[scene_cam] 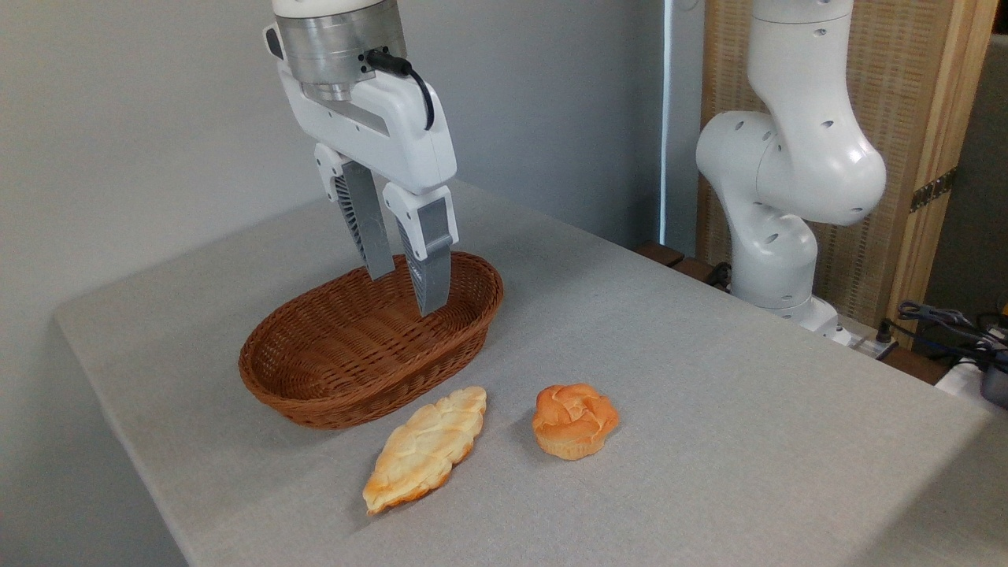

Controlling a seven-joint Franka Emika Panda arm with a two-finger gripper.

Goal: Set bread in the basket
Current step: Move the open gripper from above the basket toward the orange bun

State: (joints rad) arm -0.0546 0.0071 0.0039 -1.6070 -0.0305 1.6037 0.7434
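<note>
Oval brown wicker basket [370, 346] at the left-centre of the grey cloth-covered table [709, 409], taken here as the landmark. Nothing visible inside, only bare weave.

Seen in front of the basket's far half: gripper [405, 291], white-bodied with two grey ribbed fingers [429, 264] pointing down. Jaws fully open, nothing held between them. Fingertips seen in front of the basket's interior and far rim; touching the weave or hovering over it, cannot tell.

In front of the basket, just beside its near rim: pale golden braided loaf [425, 447], long and flat, lying on a slant, upper tip close to the wicker, apparently not touching.

To the right of the loaf, and front-right of the basket: bread [574, 420], a small round orange-brown bun with swirled top and paler base, upright on the cloth, apart from both loaf and basket. Open cloth between bun and basket's right end; loaf off to the side of that stretch.

Far right of the basket, beyond the table's back edge: white arm base and joints [787, 173], a wood-framed woven panel [906, 118] behind, dark cables [945, 323] at the right edge.
</note>
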